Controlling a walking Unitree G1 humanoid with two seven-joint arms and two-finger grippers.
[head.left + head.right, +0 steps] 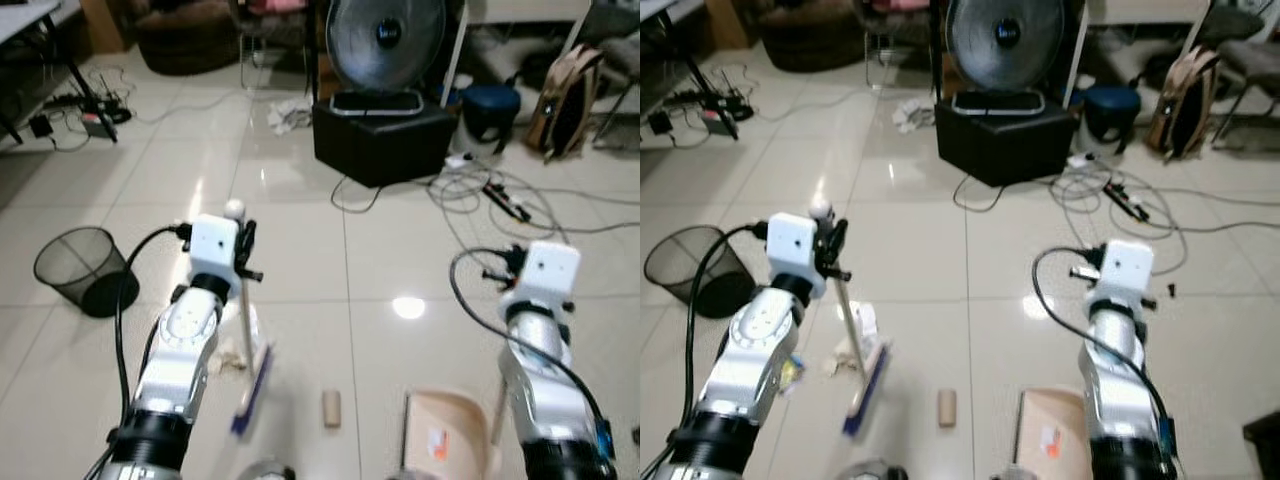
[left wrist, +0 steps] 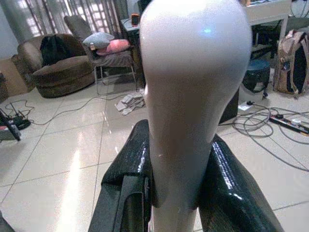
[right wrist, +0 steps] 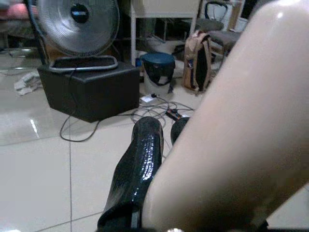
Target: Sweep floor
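Note:
My left gripper [image 1: 243,250] is shut on the white, round-topped handle of a broom [image 2: 190,96], its black fingers [image 2: 130,164] pressed against both sides. The broom slants down to its blue-bristled head [image 1: 251,392] on the tiled floor. My right gripper [image 3: 161,133] is shut on the thick beige handle [image 3: 241,121] of a dustpan. The dustpan's scoop [image 1: 446,428] rests on the floor to the left of my right forearm. A small beige block [image 1: 331,408] lies between the broom head and the scoop. Crumpled paper scraps [image 1: 233,357] lie just left of the broom head.
A black mesh wastebasket [image 1: 84,268] lies tipped on the floor at the left. Ahead, a large fan [image 1: 385,40] stands on a black box [image 1: 380,140]. Cables and a power strip [image 1: 490,192] trail to the right of it. A backpack [image 1: 565,100] leans at the far right.

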